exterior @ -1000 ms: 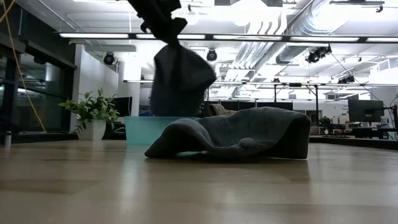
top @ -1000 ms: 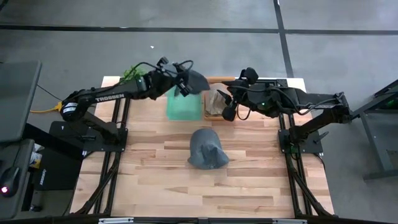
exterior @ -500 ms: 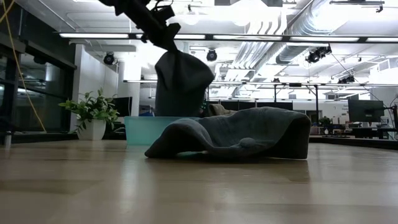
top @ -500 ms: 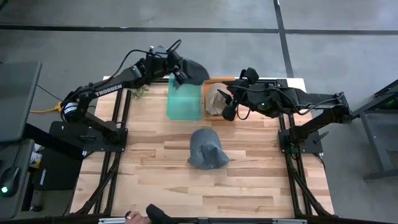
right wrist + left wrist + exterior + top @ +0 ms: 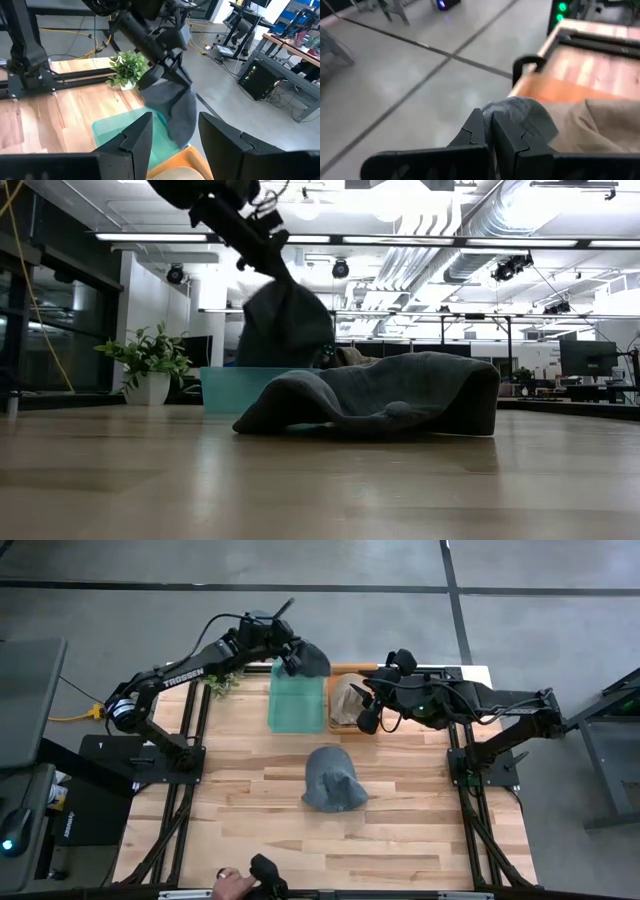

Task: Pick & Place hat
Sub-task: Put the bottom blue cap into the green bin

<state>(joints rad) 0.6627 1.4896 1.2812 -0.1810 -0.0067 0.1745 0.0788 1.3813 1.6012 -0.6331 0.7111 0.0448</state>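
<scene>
My left gripper [image 5: 287, 643] is shut on a dark grey hat [image 5: 311, 658] that hangs in the air by the far right corner of the teal bin [image 5: 296, 705]. In the low view the hat [image 5: 285, 328] dangles under this gripper [image 5: 268, 252], above the bin [image 5: 228, 388]. A second grey hat [image 5: 333, 780] lies crumpled mid-table. A beige hat [image 5: 347, 697] lies in an orange tray [image 5: 333, 725]. My right gripper [image 5: 366, 708] hovers open over that tray, holding nothing. My left gripper pinches a bunched upper edge of the dark grey hat [image 5: 507, 111] between its two shut fingers [image 5: 479, 131]. The fingers come at it slanting downward from the table's left. The hat hangs slack below them [image 5: 176, 107], lifted clear of the table.
A small potted plant [image 5: 222, 680] stands at the far left, beside the bin. A person's hand [image 5: 232, 883] shows at the table's near edge. Bare wood lies all around the grey hat in the middle.
My left gripper has swung toward the table's far edge with the dark grey hat, turning as it went. The hat has stayed hanging below it and has swayed. A person's hand has come into view at the near edge.
</scene>
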